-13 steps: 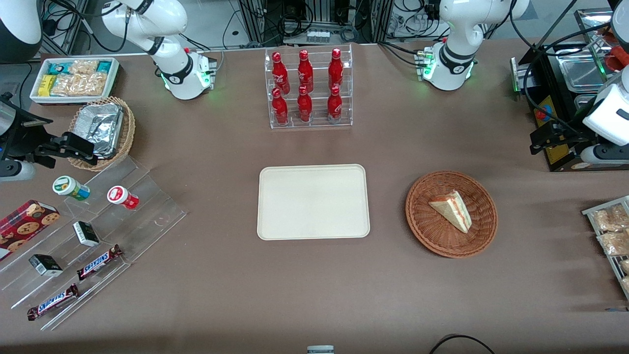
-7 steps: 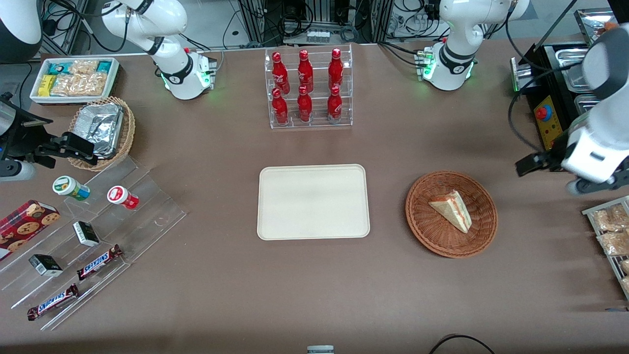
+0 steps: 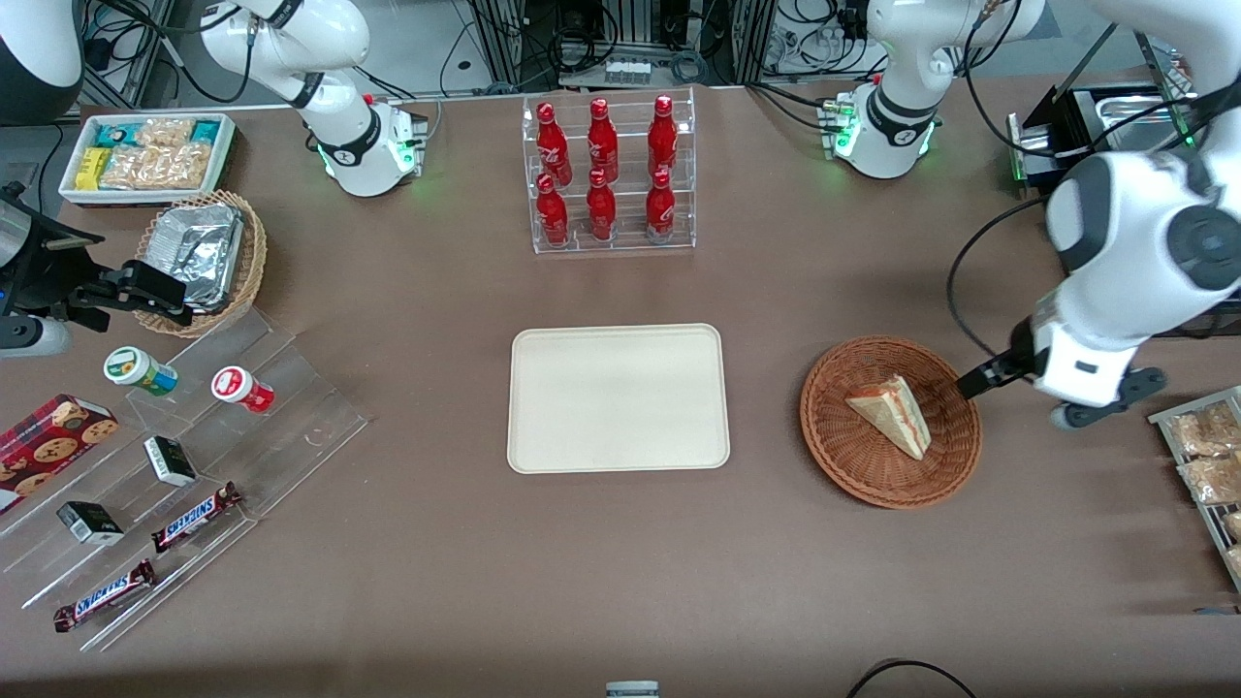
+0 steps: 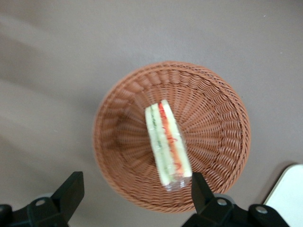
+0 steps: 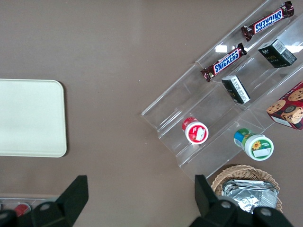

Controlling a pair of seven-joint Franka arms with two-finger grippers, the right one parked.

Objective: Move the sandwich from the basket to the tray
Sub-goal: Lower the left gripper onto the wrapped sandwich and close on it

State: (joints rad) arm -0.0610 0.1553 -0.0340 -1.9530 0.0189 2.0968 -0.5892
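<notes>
Sandwich [image 4: 167, 142] lies in the basket [image 4: 118, 137] with its striped filling edge facing up. Above the basket's rim hangs the claw [image 4: 135, 194], fingers [image 4: 71, 191] spread wide and holding nothing. Beside the basket, toward the parked arm's end, sits the tray [image 3: 618, 397] on the table [image 3: 620, 562].

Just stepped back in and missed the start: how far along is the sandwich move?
Nothing is delivered yet: the sandwich lies in the basket and the tray has nothing on it. In hand is the approach: the gripper hangs above the basket's edge, jaws open, nothing held. Left: lower, grasp, carry to the tray, release.
</notes>
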